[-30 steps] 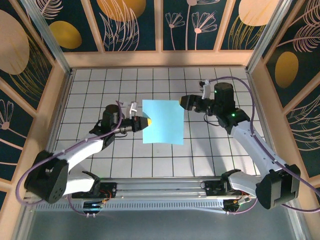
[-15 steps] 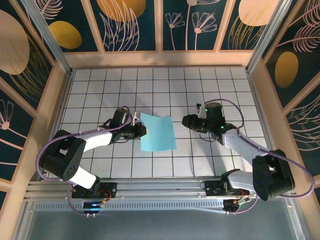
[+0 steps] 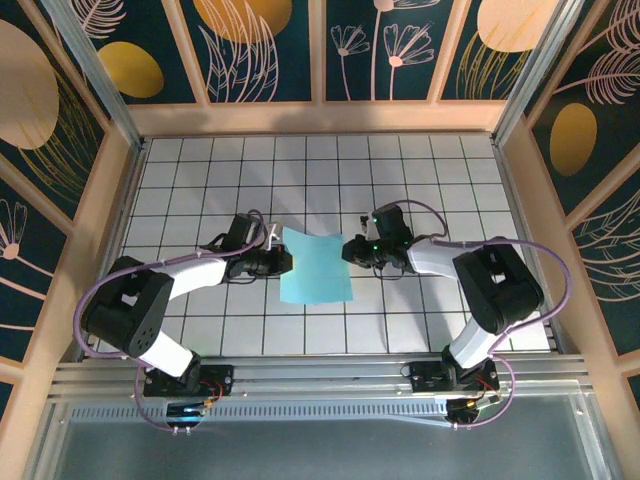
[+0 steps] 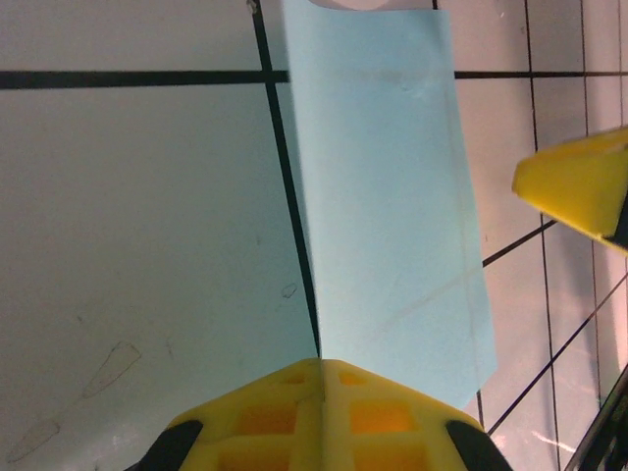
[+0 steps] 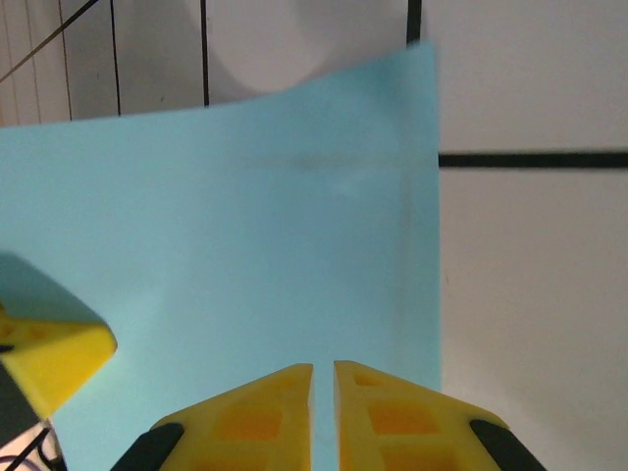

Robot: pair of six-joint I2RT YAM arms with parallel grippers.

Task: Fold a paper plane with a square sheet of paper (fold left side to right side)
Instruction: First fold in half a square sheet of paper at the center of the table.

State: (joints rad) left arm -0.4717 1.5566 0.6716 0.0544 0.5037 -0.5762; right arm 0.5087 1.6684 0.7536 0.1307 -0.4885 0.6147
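Sheet (image 3: 316, 266) lies mid-frame in the top view, between both grippers. Left gripper (image 4: 322, 365) is clamped tight on its left edge. Right gripper (image 5: 324, 369) is nearly closed over the opposite edge; can't tell if it's biting. Risk: a shallow pinch slips on lift and the crease goes skewed.

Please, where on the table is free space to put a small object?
Free: the tile rows between the back wall and the sheet of paper; the rows between the sheet and the near rail. Crowded: the middle, where the left gripper and right gripper meet the sheet.
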